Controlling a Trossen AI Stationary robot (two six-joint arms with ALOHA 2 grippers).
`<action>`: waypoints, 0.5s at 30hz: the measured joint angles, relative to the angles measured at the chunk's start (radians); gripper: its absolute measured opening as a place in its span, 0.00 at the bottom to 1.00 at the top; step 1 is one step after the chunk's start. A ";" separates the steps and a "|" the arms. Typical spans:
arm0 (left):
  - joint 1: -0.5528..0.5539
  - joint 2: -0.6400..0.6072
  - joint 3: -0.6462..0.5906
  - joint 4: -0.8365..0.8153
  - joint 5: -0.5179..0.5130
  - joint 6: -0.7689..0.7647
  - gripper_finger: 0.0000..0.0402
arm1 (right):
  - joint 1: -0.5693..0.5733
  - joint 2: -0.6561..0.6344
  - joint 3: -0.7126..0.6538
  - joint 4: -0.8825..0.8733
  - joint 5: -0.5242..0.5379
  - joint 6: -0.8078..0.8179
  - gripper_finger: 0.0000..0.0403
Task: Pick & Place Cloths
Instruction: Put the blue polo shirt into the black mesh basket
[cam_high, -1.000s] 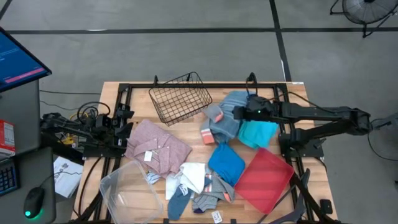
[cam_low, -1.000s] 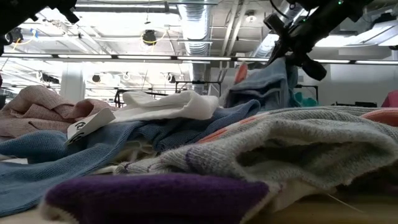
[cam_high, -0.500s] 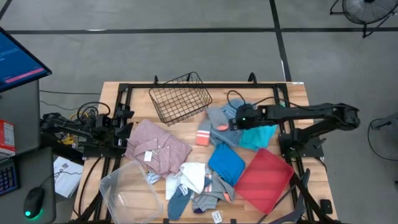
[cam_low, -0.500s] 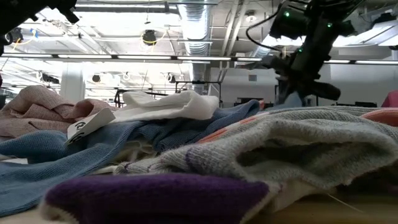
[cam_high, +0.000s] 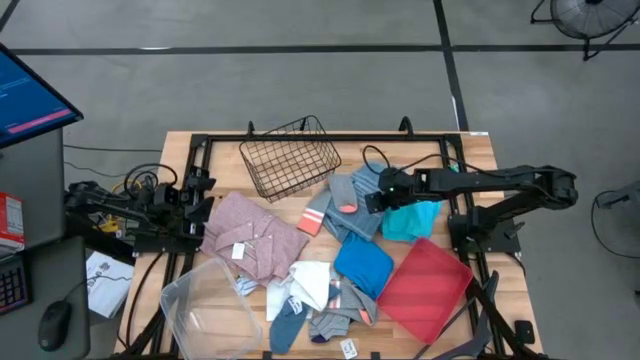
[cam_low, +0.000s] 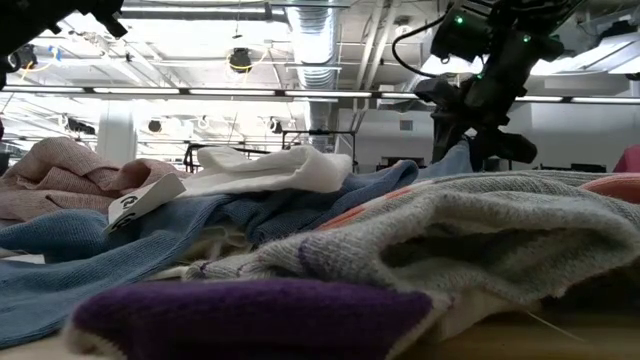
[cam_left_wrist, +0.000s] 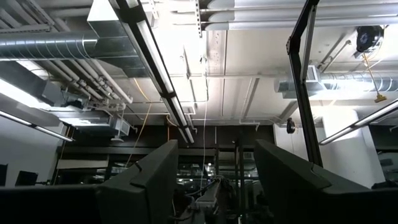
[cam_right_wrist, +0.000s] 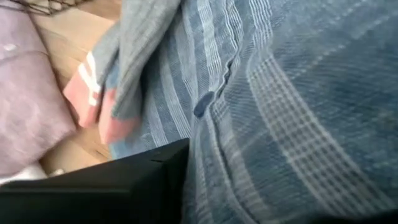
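The grey-blue striped shirt (cam_high: 352, 212) lies spread over other cloths at mid-table, with a grey sock with a coral toe (cam_right_wrist: 118, 74) on its left part. My right gripper (cam_high: 377, 197) stands open over the shirt's right end, slanting down. Beside it are a turquoise cloth (cam_high: 410, 220), a bright blue cloth (cam_high: 362, 262), a dusty pink shirt (cam_high: 255, 238) and white cloths (cam_high: 310, 285). My left gripper (cam_left_wrist: 216, 180) is open at the table's left edge, pointing up at the ceiling with nothing in it. My right gripper comes at the striped shirt's right end (cam_right_wrist: 249, 124) slanting down from the table's right side. Its fingers stand apart; the cloth lies in the gap and covers one finger, while the other finger (cam_right_wrist: 143, 183) shows bare. The striped shirt rests on the table and the cloths under it.
A black wire basket (cam_high: 290, 158) stands tilted at the far middle. A flat red tray (cam_high: 425, 290) lies near right, a clear plastic tub (cam_high: 210, 310) near left. More socks (cam_high: 330, 320) lie at the near edge. Black frame rails (cam_high: 300, 138) border the table.
My right gripper has gone down with the striped shirt and tipped further downward. The shirt, lifted and bunched a second ago, now lies spread on the cloths, and the sock with the coral toe has come out on its left side.
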 joint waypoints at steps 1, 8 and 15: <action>0.000 0.000 0.000 0.000 0.000 0.000 0.49 | -0.002 -0.009 0.000 -0.010 -0.005 -0.014 0.43; 0.000 0.000 0.000 0.000 0.000 0.000 0.49 | -0.069 -0.156 0.033 -0.096 -0.082 -0.137 0.68; 0.000 0.000 0.000 0.000 0.000 0.000 0.49 | -0.259 -0.237 0.111 -0.402 -0.066 -0.467 0.74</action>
